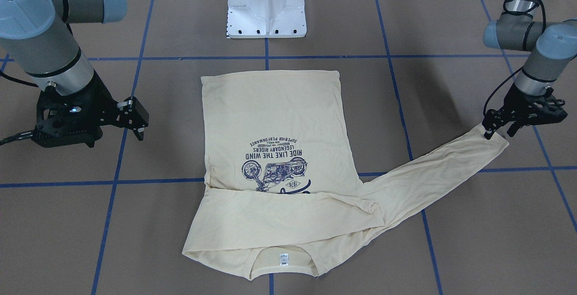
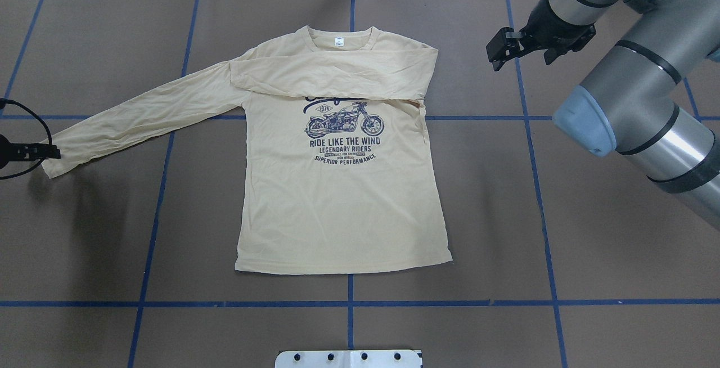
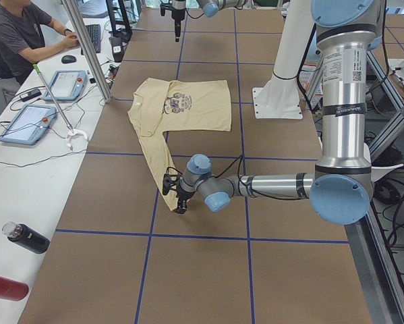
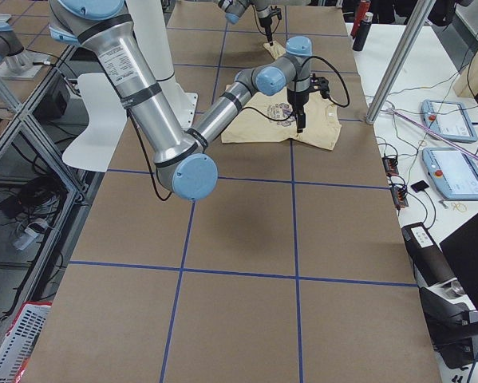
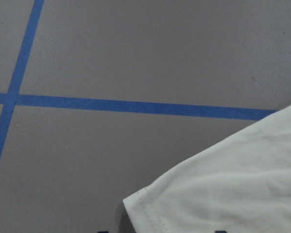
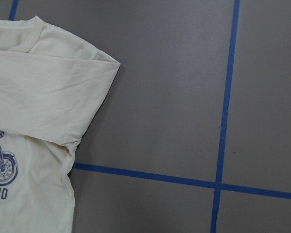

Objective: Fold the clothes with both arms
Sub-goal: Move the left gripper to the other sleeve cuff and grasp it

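Shirt first: the pale cream-yellow long-sleeved T-shirt of thin fabric (image 2: 343,199) lies flat and print-up in the middle of the brown desk (image 2: 590,216), collar toward the top of the overhead frame. One sleeve (image 2: 332,78) is folded across the chest, covering the top of the navy motorcycle print (image 2: 344,123). The other sleeve (image 2: 140,115) runs out straight to the left edge of that frame.

My left hand (image 1: 498,131) sits right at that sleeve's cuff (image 2: 53,162), fingers apart on either side of it, not clamped as far as I can judge. My right hand (image 2: 500,47) hangs in the upper right, well away from the shirt. Its fingers look apart and it carries nothing.

My worries from here:
- The cuff lies flat against the desk, so closing could catch only the top layer or miss the hem. The sleeve would then slip out mid-carry.
- Going lower to be safe could scrape the fingertips on the desk.
- Nothing pins the body. If I lift too little, the thin cloth may drag, skewing the shirt and pulling open the sleeve that is already folded.
- A crooked carry would land this sleeve slanted across the chest.
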{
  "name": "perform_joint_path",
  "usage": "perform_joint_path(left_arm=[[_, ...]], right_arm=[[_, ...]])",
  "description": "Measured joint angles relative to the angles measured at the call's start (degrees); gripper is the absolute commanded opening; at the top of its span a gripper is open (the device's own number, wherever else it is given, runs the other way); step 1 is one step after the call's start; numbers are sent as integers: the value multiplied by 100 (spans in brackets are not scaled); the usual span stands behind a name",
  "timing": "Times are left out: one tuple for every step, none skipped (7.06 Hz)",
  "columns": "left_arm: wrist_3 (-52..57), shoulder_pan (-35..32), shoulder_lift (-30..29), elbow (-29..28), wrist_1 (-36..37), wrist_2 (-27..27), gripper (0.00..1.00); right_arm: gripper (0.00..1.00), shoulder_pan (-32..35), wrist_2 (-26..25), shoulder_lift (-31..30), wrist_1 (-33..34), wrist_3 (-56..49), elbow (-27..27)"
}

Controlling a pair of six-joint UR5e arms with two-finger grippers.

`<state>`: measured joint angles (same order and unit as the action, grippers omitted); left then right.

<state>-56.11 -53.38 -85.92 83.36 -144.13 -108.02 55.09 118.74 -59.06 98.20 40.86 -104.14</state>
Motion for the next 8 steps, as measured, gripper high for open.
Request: perform_joint_path(left_arm=[[-8,13,-5,-2,0,0,69],[-15,16,-9,-4,-1,0,63],[-20,20,-11,-4,-1,-2,57],[-22,20,-12,-4,-1,-6,53],[-23,20,-12,-4,-1,-8,53],[-23,23,-11,-4,-1,-8,53],[-21,26,-7,-4,-1,-9,53],[-20,28,-4,-4,-1,-8,52]], right_arm=[[100,4,5,0,1,1,-5],[100,7,8,-3,1,4,-16],[100,9,13,-6,2,7,-30],[100,13,23,-8,1,11,-46],[100,19,33,-9,3,16,-63],[100,30,42,-23,5,18,-93],[100,46,75,-49,5,19,-134],[100,73,138,-68,6,19,-156]])
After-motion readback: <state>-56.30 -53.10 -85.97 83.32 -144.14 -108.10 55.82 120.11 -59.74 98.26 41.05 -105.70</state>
